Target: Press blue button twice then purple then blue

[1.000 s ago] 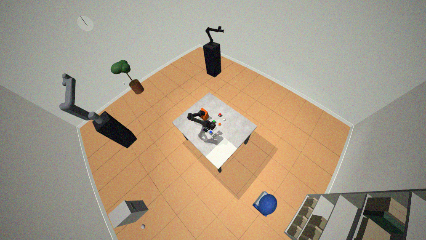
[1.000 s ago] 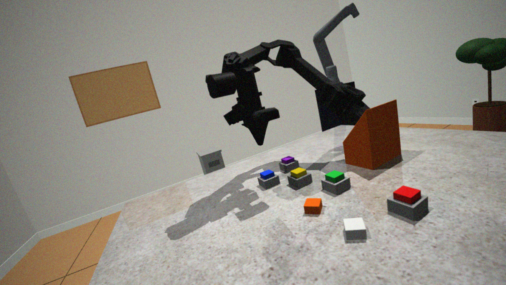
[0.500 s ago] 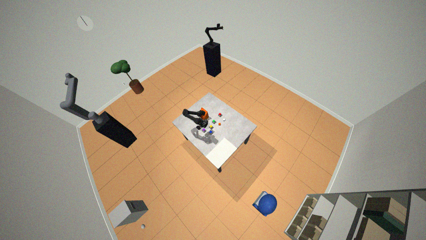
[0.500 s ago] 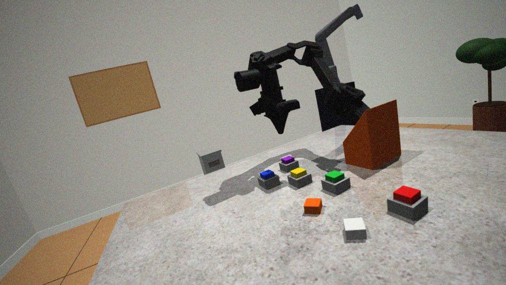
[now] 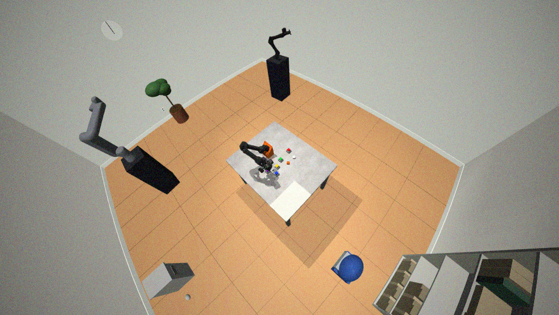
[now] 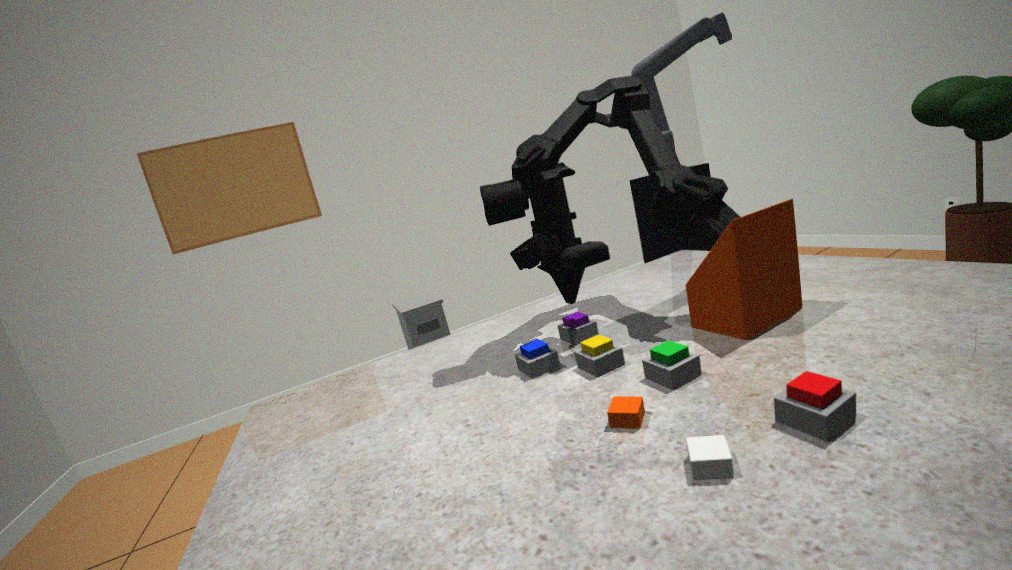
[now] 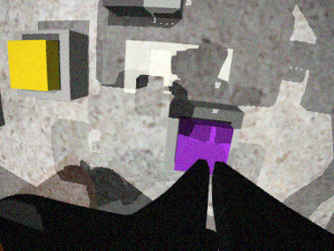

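While its two fingers stand almost together, only a thin slit between them, the claw [image 5: 267,166] [image 6: 570,300] [image 7: 208,168] holds nothing. It points down, tips just above the purple button [image 5: 267,171] [image 6: 575,320] [image 7: 201,148]; exterior view shows a small gap between tips and cap. Purple cap raised above its grey base, not pushed in.

Black arm [image 5: 252,157] [image 6: 566,132] bends high and comes down to the claw; its shadow falls over the worktop [image 5: 309,158] [image 6: 424,481] [image 7: 119,128] and around the purple and blue buttons.

Near the purple one: blue button [image 5: 276,172] [image 6: 534,348], cap up, apart from the claw. Yellow button [image 5: 277,166] [image 6: 597,345] [image 7: 27,65] also near, cap up. In the wrist view, a grey base is cut off by the top edge; cap colour not visible there.

Farther out, green button [image 5: 280,159] [image 6: 669,352], then red button [image 5: 288,150] [image 6: 814,388], both caps up. Orange block [image 5: 288,162] [image 6: 626,412] and white block [image 5: 294,157] [image 6: 708,456] lie flat, apart from each other and from the buttons. Orange-brown slanted box [image 5: 268,150] [image 6: 757,276] stands by the arm's foot.

Beyond the worktop: potted plant [image 5: 158,88] [image 6: 980,109] by the wall; tan board [image 6: 230,187] on another wall; round blue seat [image 5: 351,268] on the tiled floor.
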### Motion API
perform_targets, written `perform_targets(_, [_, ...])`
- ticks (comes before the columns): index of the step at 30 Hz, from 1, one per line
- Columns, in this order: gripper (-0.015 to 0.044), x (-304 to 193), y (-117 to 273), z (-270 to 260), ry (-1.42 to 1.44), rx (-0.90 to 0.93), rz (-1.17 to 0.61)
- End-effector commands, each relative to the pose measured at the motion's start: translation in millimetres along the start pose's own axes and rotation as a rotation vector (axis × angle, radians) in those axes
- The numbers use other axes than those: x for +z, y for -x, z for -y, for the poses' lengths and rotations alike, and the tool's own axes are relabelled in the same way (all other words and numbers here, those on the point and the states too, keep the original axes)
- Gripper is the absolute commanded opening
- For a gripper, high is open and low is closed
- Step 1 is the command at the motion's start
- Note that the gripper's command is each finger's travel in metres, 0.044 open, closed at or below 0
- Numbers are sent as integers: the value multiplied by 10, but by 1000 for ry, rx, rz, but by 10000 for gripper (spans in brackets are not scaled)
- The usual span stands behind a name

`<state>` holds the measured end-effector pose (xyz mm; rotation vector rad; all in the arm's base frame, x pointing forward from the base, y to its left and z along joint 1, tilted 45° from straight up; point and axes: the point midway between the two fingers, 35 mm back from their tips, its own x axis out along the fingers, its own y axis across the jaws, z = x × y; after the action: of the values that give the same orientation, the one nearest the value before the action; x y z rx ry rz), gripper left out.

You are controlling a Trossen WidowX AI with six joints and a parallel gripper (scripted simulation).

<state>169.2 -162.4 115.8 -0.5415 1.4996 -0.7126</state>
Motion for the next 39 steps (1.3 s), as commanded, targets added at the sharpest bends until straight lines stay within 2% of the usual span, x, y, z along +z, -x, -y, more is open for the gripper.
perform_targets(1, [20, -6, -72, -16, 5, 6, -1])
perform_targets(17, [20, -14, -322, -12, 5, 3, -1])
perform_targets(35, [20, -14, -324, -12, 5, 3, -1])
perform_targets(39, [20, -5, -57, -14, 4, 5, -1])
